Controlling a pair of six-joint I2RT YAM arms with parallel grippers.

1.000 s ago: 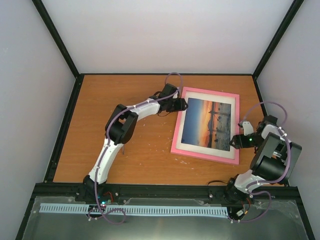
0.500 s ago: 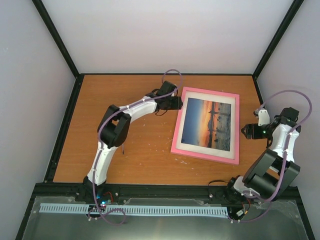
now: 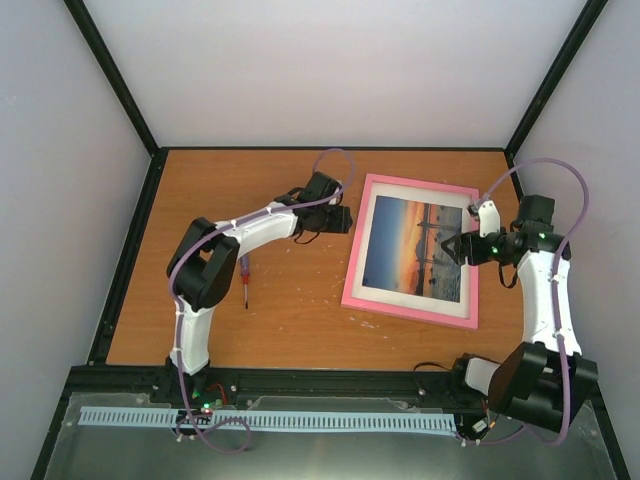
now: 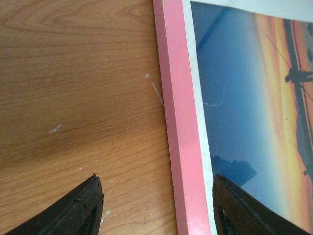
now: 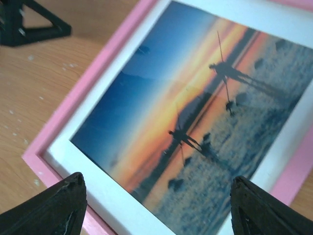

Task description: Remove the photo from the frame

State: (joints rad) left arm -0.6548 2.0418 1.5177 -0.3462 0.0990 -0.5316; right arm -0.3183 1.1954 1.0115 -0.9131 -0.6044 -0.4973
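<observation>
Top view alone showed the screwdriver (image 3: 243, 281); your right gripper (image 3: 452, 246) (spread, empty, like the left gripper (image 3: 343, 219)) had swung above the photo (image 3: 418, 249).

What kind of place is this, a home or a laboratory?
Probably a laboratory robot cell: a wooden table enclosed by white panels on black struts, and two robot arms bolted at its near edge.

This is looking like a robotics lab — a closed test cell, not a home or a shop. Plain pale walls (image 3: 340, 70) are boxing in a wood-grain table (image 3: 280, 310) on three sides. Black metal struts (image 3: 111, 72) are rising from its far corners. A left arm (image 3: 188, 330) and a right arm (image 3: 540, 290) (white, many-jointed) are standing bolted at its near edge — a slotted pale cable duct (image 3: 300, 420) is running alongside.
</observation>
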